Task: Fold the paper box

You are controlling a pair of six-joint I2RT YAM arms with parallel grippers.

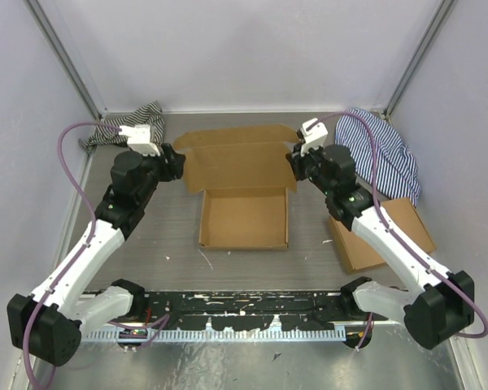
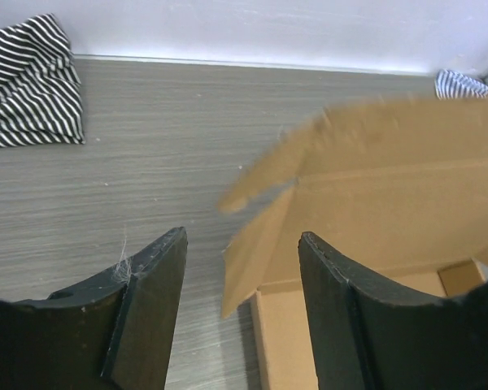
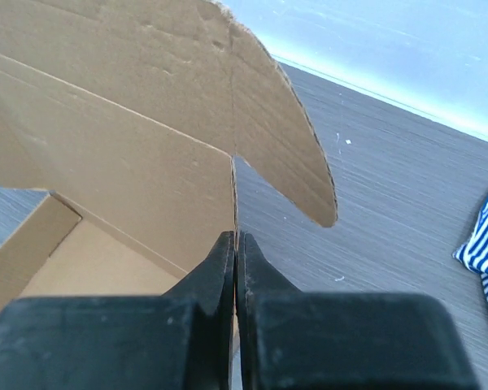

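I have the paper box (image 1: 244,218) mid-table (image 1: 171,236), tray on the near side, lid (image 1: 240,162) standing up along the tray's far wall. The lid's long edge runs left-right between the two grippers. The right gripper (image 1: 295,166) is at the lid's right end. In the right wrist view its fingers (image 3: 203,284) are pressed together and the thin cardboard edge runs straight into the seam between them, so I read it as pinching the lid where the rounded right flap (image 3: 285,138) hinges off. The left gripper (image 1: 172,162) is at the lid's left end, fingers (image 2: 150,309) spread, holding nothing. Key relation: from the left wrist camera the left flap (image 2: 260,244) lies just ahead of the opening, biased toward the right-hand finger. It's close, but it's blurred and I can't confirm touching. The left arm is the nearer one for that flap. My read: the left gripper has to go forward and slightly toward the box centre so the flap edge lands between the fingers. Risk: it shoves the lid sideways instead and loads the right pinch.
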